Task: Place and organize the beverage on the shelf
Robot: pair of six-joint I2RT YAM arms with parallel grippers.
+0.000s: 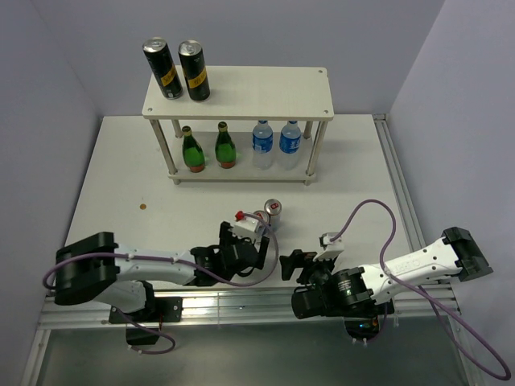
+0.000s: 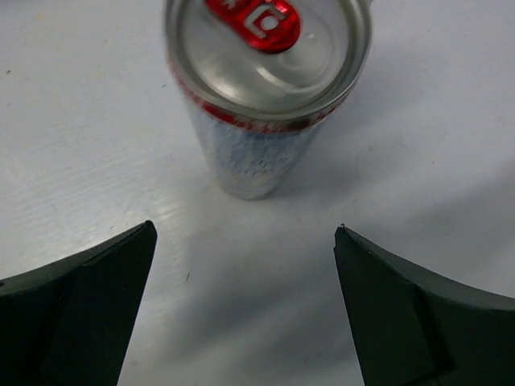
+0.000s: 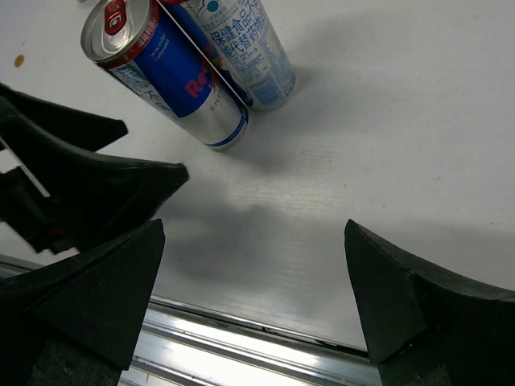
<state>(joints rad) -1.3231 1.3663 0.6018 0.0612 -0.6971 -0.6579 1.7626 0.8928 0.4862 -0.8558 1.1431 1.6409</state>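
The shelf [image 1: 265, 92] is pale wood on thin round legs. Two tall black cans [image 1: 163, 68] with yellow marks stand on its top board at the left, and two green glass bottles [image 1: 192, 149] stand below beside two clear blue-labelled bottles [image 1: 262, 138]. On the matt white counter [image 1: 121, 177], in front of the shelf, a slim blue-silver can [image 3: 173, 80] with a brushed lid and red tab stands close by a second slim can [image 3: 245, 48]. Both arms lie low and folded; the left pincer [image 2: 244, 233] faces the cans with jaws wide apart, holding nothing (the right pincer [image 3: 253, 229] likewise). Red letters "Re" show on the first can, Chinese print on the second.
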